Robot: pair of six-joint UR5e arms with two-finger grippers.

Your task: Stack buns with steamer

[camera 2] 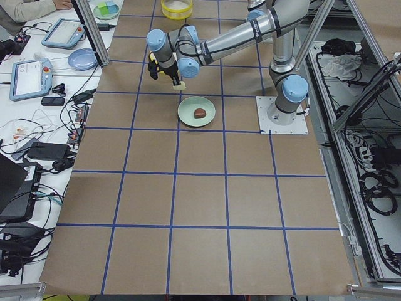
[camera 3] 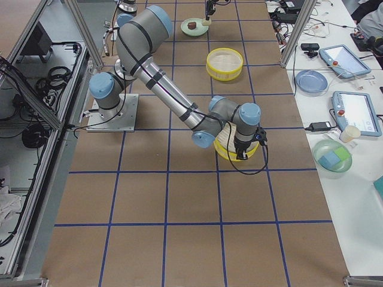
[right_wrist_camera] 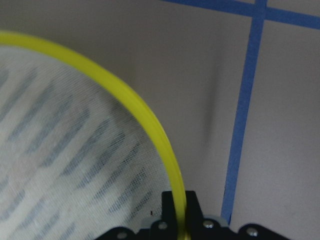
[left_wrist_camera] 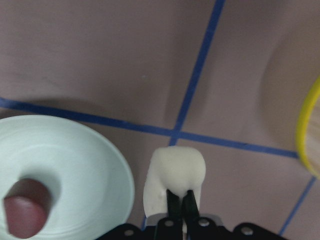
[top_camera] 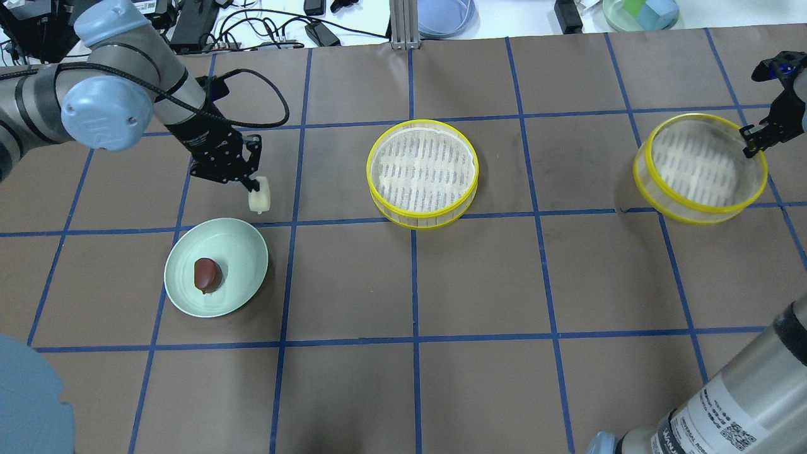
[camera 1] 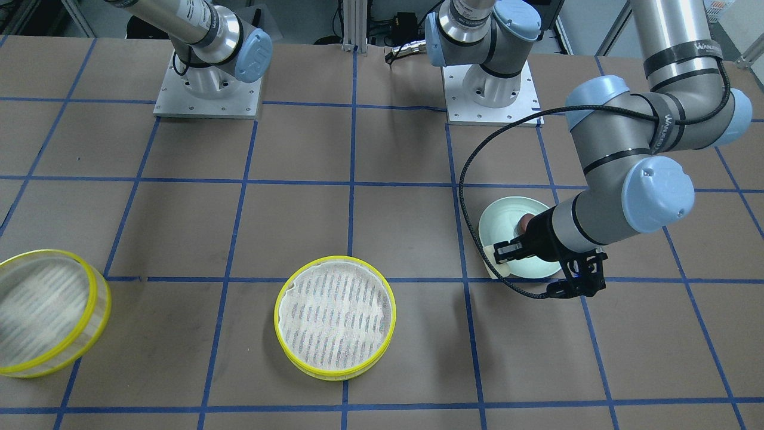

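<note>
Both jaws pinching, left bun [top_camera: 260, 200], right tier [top_camera: 700, 167] (UR cap [camera 1: 253, 57])

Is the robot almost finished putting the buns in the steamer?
Not nearly. Done: nothing stacked; the middle tier is empty. In hand: the left end effector grips the white bun, clear of the plate; the right end effector pinches the rim of the tilted second tier. Left: the brown bun lies on the plate, and both tiers need filling and stacking.

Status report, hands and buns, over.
Left hand shut on white bun, off plate. Right hand shut on tilted steamer tier. Brown bun on plate. Middle tier empty.
</note>
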